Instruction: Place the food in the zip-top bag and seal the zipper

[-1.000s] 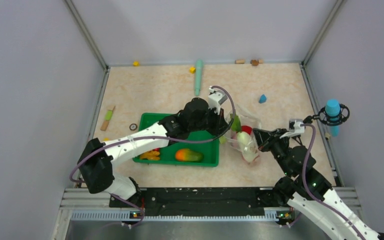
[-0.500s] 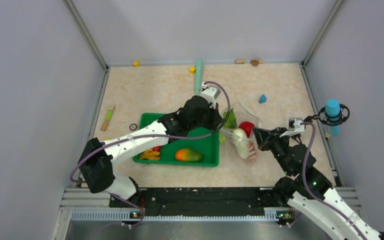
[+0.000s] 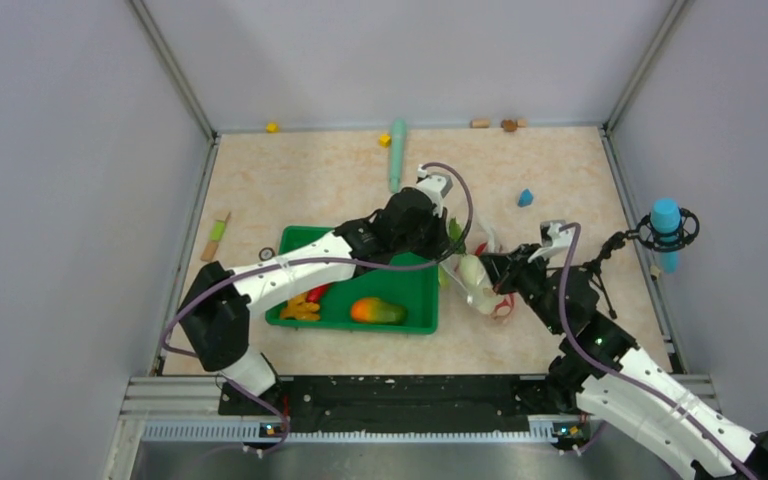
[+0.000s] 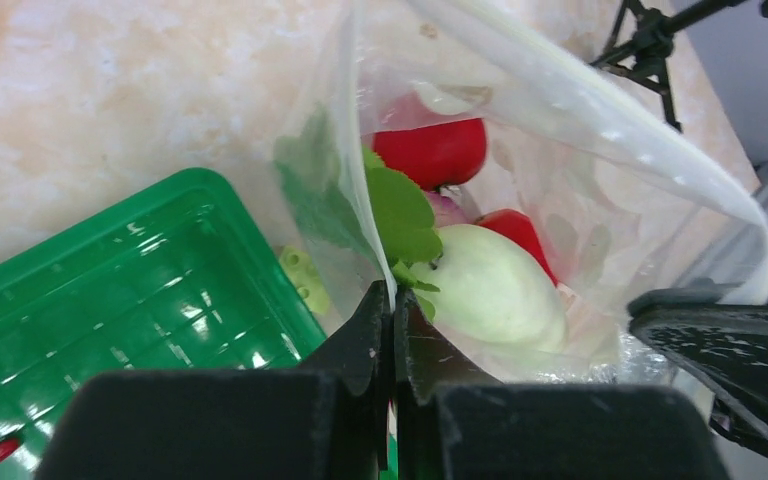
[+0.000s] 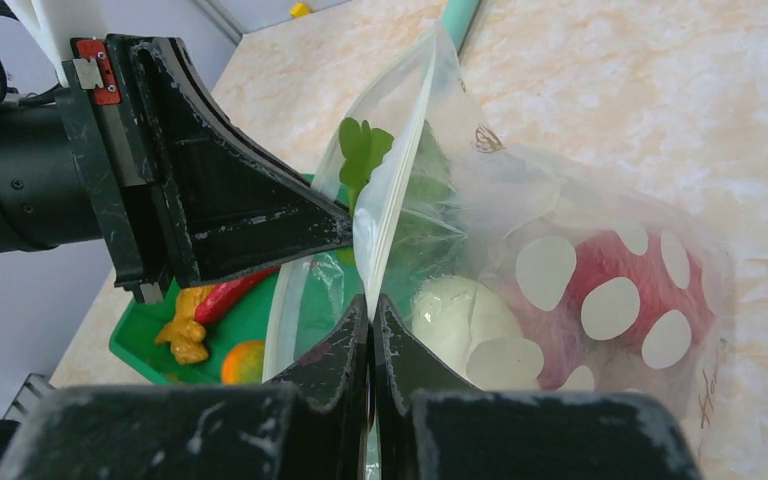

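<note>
The clear dotted zip-top bag (image 3: 482, 278) is held up just right of the green tray (image 3: 305, 243). My left gripper (image 4: 394, 300) is shut on one edge of the bag's mouth. My right gripper (image 5: 371, 305) is shut on the other mouth edge (image 5: 392, 190). Inside the bag I see a red tomato (image 4: 438, 150), a second tomato (image 4: 520, 232), the white radish (image 4: 490, 290), the green leaf (image 4: 400, 212) and a bit of purple onion (image 4: 448, 208). The mango (image 3: 377, 311), red chili (image 3: 318, 293) and yellow-orange bunch (image 3: 300, 310) lie in the tray.
A long teal stick (image 3: 397, 153) lies at the back. Small blocks sit along the far wall: yellow (image 3: 272, 127), wooden (image 3: 480, 123), and a blue one (image 3: 525, 197) right of the bag. A green-and-wood piece (image 3: 216, 236) lies left of the tray.
My right gripper has moved left toward the left gripper, narrowing the bag's mouth. The left gripper shifted slightly back. The bag now bunches between them.
</note>
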